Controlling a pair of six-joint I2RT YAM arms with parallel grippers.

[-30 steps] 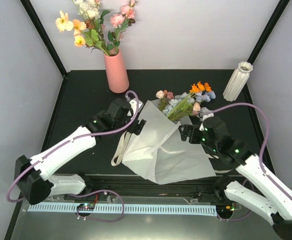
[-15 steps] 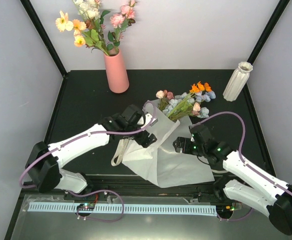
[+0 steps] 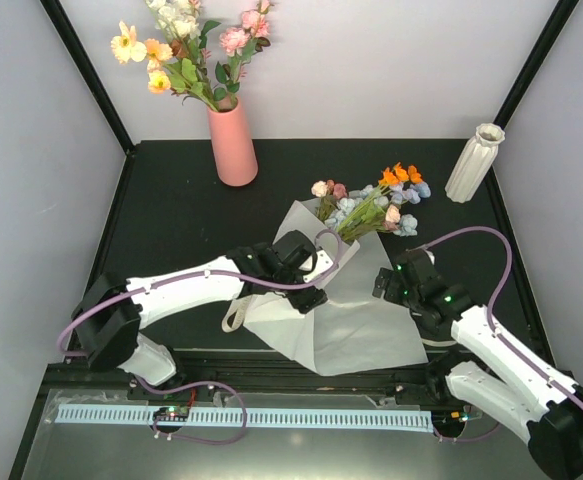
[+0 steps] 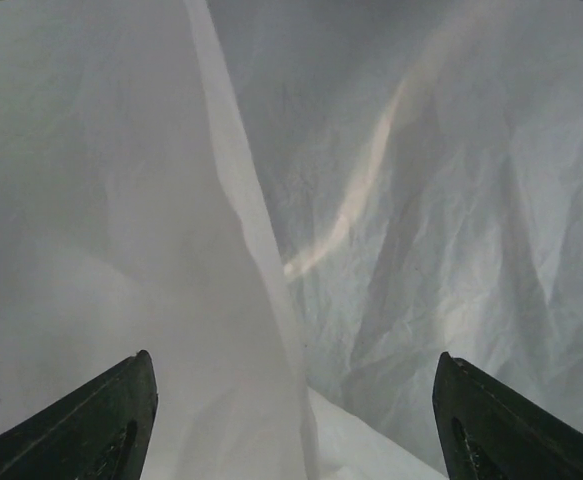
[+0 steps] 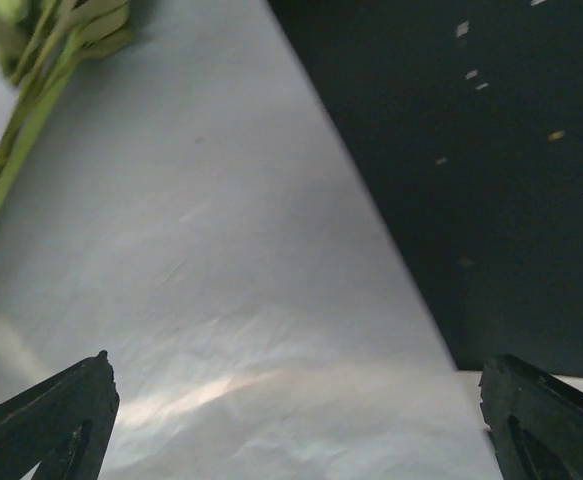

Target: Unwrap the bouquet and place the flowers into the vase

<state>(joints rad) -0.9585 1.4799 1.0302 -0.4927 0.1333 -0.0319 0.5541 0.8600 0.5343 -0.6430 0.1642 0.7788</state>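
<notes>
The bouquet's flowers (image 3: 371, 205), orange, light blue, pink and cream, lie on the opened white paper (image 3: 361, 325) at mid-table. A cream ribbon (image 3: 233, 315) trails loose off the paper's left edge. My left gripper (image 3: 311, 293) is low over the paper's left half. In the left wrist view it (image 4: 296, 430) stands open, with a raised fold of paper (image 4: 261, 260) between its fingers. My right gripper (image 3: 382, 283) hovers over the paper's right side, open (image 5: 296, 420), with nothing between its fingers. Green stems (image 5: 21, 100) show at the upper left of the right wrist view. The white ribbed vase (image 3: 474, 162) stands upright at the back right.
A salmon-pink vase (image 3: 233, 142) with yellow, pink and white flowers stands at the back left. Black frame posts rise at both back corners. The paper's right edge meets the dark table (image 5: 491, 180) in the right wrist view.
My left gripper has moved right and nearer, across the paper, and its jaws have narrowed a little. The right gripper has come down lower. The paper lies flatter.
</notes>
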